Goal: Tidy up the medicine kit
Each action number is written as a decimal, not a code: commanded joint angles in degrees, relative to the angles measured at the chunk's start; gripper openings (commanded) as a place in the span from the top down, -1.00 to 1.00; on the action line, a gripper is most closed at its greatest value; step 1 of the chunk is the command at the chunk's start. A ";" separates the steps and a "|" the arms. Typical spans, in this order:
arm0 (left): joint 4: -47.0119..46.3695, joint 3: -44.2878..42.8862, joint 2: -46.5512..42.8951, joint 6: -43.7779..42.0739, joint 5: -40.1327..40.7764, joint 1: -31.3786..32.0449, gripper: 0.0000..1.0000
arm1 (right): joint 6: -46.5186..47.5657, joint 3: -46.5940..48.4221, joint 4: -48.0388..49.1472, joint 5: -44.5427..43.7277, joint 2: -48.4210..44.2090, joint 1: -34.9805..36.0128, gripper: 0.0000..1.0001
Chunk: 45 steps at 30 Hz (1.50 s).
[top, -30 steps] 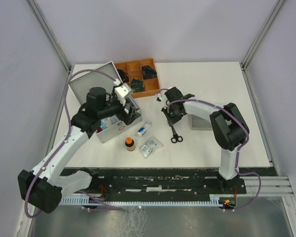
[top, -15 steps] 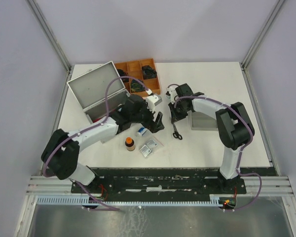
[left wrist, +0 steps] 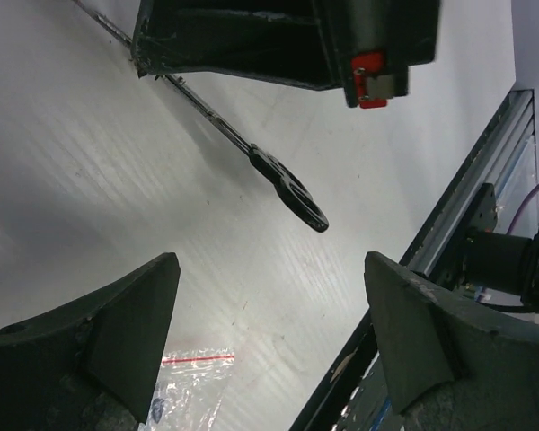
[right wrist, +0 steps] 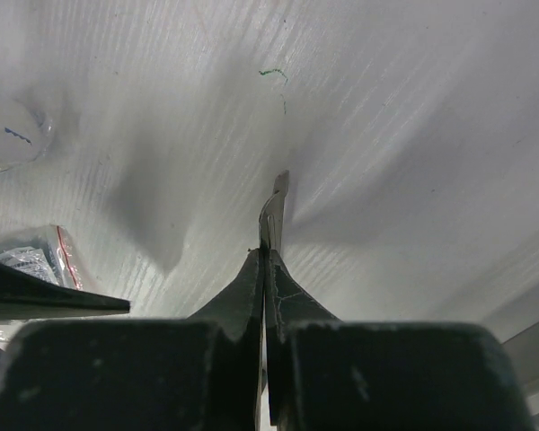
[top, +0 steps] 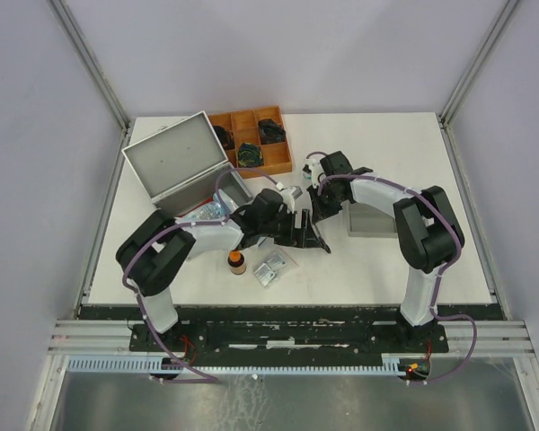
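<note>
Mid-frame, the left end effector (left wrist: 269, 269) gapes released over the white worktop (top: 386, 269); just beyond, the right end effector (right wrist: 266, 260) grasps black-handled metal scissors (left wrist: 292, 190) by the blades; the silver-grey aluminium medicine kit (top: 172, 162) stands open, upper left.

Metal case (top: 175, 171), one; wooden tray (top: 251, 139), one; grey tray (top: 364, 221), one; scissors (left wrist: 287, 189), one pair; brown bottle (top: 237, 262), one; robot arms (top: 207, 235), two.
</note>
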State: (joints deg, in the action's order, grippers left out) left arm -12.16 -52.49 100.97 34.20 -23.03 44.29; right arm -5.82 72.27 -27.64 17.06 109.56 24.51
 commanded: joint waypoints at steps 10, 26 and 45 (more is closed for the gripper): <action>-9.01 -2.29 7.07 16.06 -1.81 0.92 -0.54 | -0.55 -0.44 1.01 0.61 -1.43 -0.10 0.97; -12.40 -2.99 11.25 22.05 -5.21 0.85 0.08 | -0.39 -1.34 1.36 0.85 -2.16 -0.04 0.97; -12.21 -2.19 9.69 24.06 -6.43 -0.62 0.93 | 2.10 2.75 -2.22 1.39 -6.23 -0.50 0.58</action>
State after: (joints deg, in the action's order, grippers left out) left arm -22.41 -54.00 112.92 57.43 -27.68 44.42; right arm -5.43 71.42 -28.36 17.98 108.12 24.29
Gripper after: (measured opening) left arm 0.206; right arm 0.152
